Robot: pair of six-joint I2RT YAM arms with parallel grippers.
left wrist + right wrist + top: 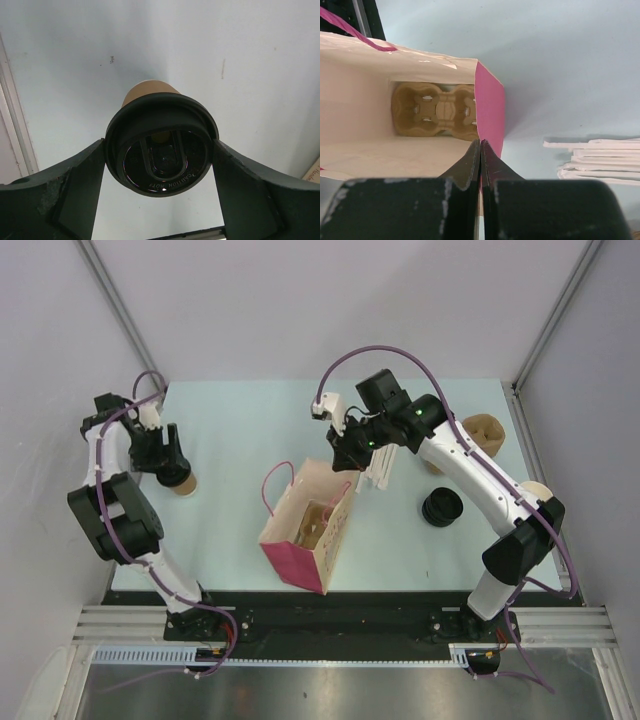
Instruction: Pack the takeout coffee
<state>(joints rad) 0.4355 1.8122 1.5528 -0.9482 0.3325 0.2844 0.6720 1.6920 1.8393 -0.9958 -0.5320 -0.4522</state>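
Leftward, left jaws clasp takeout coffee (161, 160); right jaws pinch bag (491, 102) rim.

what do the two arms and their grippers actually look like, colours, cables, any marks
Both the left arm and right arm have white links between chunky black joints, and a purple cable loops along each. The right arm shows small green lights. The left gripper and right gripper are black, with flat tapered fingers scuffed pale at the edges.
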